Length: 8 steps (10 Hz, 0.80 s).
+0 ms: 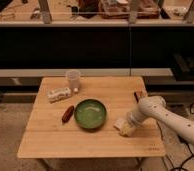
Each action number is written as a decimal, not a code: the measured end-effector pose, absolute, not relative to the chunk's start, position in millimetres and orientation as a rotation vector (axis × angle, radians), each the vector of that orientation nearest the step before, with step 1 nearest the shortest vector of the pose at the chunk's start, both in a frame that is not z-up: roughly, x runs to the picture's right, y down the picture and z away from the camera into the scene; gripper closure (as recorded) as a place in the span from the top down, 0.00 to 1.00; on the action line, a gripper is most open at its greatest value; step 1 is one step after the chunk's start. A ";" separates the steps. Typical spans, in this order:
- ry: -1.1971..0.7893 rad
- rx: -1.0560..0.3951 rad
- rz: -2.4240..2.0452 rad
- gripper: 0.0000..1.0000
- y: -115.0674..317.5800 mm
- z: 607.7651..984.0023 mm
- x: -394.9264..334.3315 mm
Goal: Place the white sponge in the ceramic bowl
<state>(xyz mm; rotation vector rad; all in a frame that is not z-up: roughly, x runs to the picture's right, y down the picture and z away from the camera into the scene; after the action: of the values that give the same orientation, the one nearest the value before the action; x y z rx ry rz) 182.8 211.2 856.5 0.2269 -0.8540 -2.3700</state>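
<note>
The green ceramic bowl sits at the middle of the wooden table and holds nothing. The white sponge lies on the table just right of the bowl, near the front right. My gripper reaches in from the right on a white arm and is down at the sponge, partly covering it. The sponge looks to rest on the tabletop, outside the bowl.
A translucent plastic cup stands at the back of the table. A white printed packet lies at the left, and a red sausage-like item lies left of the bowl. A small dark object sits by the right edge.
</note>
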 end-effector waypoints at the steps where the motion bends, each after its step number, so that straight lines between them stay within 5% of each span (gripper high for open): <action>1: -0.855 0.226 -2.370 0.40 210.9 854.1 184.0; 4: -0.875 0.224 -2.374 0.10 214.8 848.1 182.8; 8: -0.880 0.222 -2.371 0.08 209.3 844.9 184.6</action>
<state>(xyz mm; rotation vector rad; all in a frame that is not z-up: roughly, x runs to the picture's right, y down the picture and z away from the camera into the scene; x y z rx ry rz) 184.6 209.3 844.9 0.2224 -0.8801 -2.3712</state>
